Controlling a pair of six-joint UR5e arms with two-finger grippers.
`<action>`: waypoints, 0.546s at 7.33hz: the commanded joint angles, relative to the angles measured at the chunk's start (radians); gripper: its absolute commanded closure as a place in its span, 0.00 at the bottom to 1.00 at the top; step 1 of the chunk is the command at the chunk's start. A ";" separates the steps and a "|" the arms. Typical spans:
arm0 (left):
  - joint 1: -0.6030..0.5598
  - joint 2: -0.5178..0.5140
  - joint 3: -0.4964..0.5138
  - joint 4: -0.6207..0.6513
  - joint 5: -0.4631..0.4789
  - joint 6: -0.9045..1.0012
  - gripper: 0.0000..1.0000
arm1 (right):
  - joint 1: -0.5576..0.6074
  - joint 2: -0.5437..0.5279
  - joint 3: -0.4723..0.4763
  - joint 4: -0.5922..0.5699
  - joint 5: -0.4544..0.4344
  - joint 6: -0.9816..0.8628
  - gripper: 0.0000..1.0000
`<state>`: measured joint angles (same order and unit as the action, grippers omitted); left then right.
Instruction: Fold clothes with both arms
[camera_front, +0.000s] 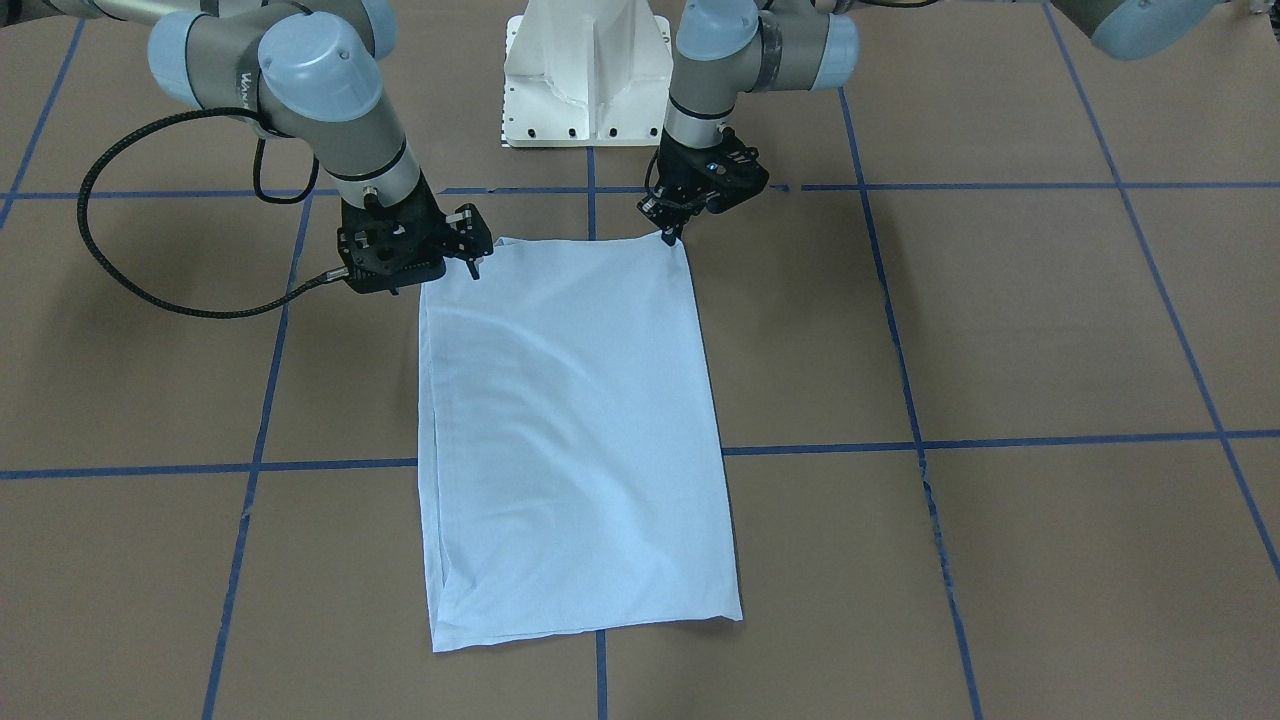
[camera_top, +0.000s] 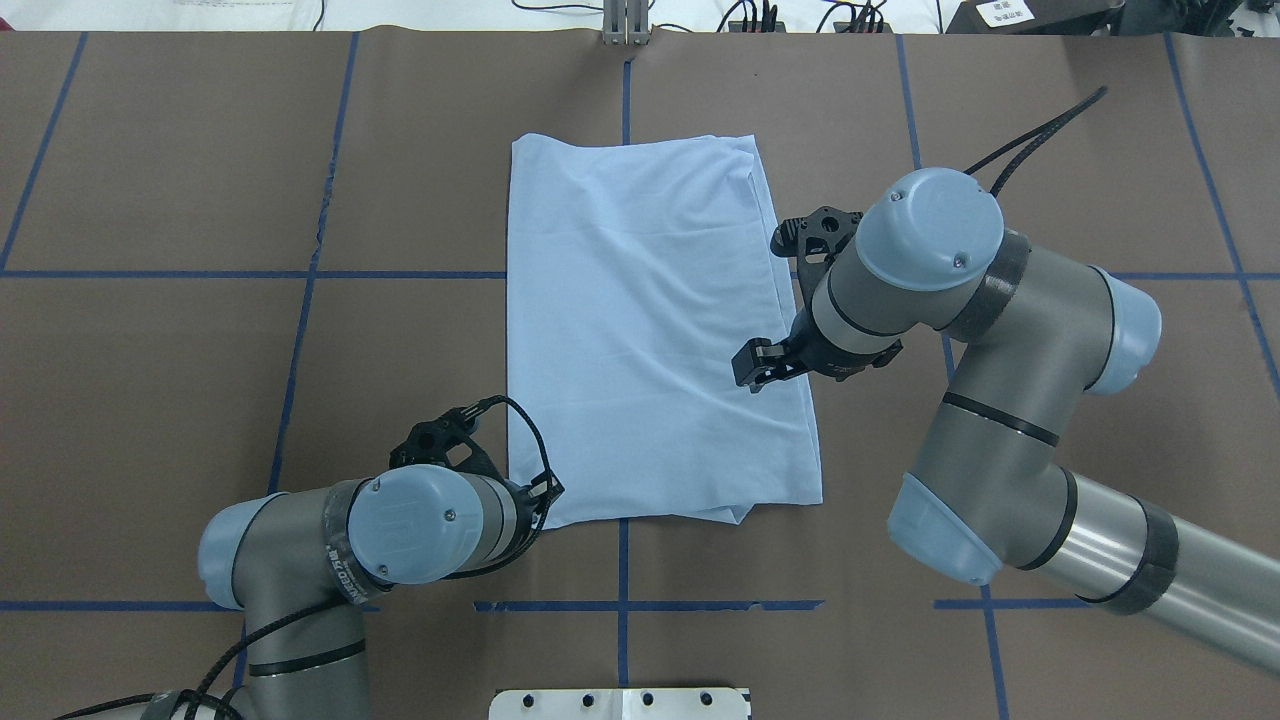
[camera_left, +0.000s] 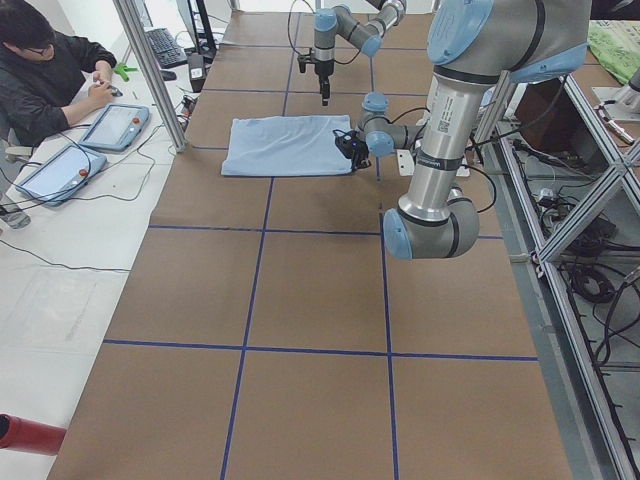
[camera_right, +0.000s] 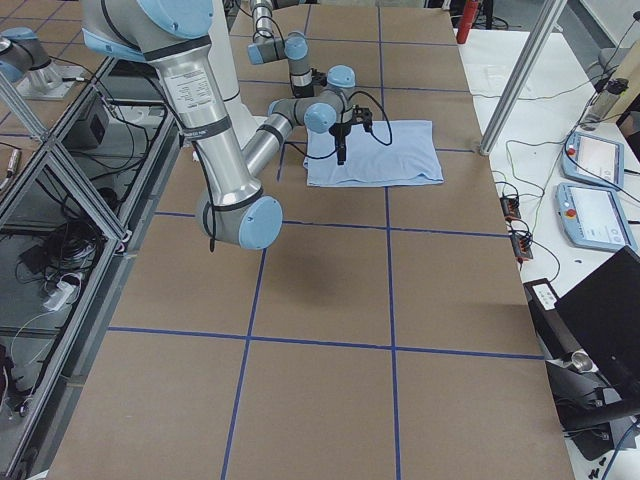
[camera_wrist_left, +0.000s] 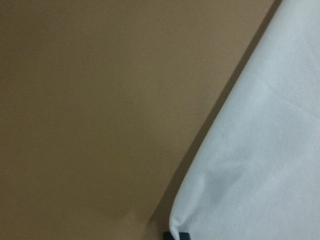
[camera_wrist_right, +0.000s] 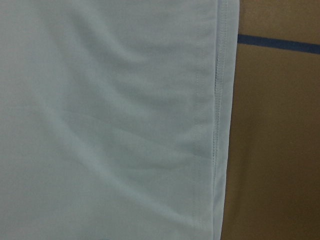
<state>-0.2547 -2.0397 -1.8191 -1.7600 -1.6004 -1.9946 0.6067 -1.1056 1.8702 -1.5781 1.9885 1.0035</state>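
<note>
Left gripper (camera_front: 668, 233) is pinched shut on a robot-side corner of the pale blue T-shirt (camera_front: 570, 420), which lies folded flat mid-table (camera_front: 1000, 330). Right gripper (camera_front: 480, 265) hangs above its opposite side, fingers parted, holding nothing.

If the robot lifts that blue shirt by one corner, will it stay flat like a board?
Probably not. The T-shirt shows soft wrinkles and lies folded in thin layers, so it would likely droop and unfold. It looks thin, so probably light too.

Overhead, front, sides, wrists close on T-shirt (camera_top: 640, 330)
</note>
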 joint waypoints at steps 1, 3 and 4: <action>-0.003 0.013 -0.032 0.008 -0.007 0.147 1.00 | -0.013 -0.002 0.006 0.001 -0.003 0.109 0.00; -0.006 0.015 -0.037 0.010 -0.009 0.207 1.00 | -0.065 0.006 0.009 0.013 -0.005 0.385 0.00; -0.008 0.015 -0.037 0.008 -0.010 0.233 1.00 | -0.108 0.001 0.033 0.015 -0.034 0.512 0.00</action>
<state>-0.2601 -2.0256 -1.8535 -1.7514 -1.6093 -1.8003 0.5428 -1.1033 1.8844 -1.5679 1.9767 1.3582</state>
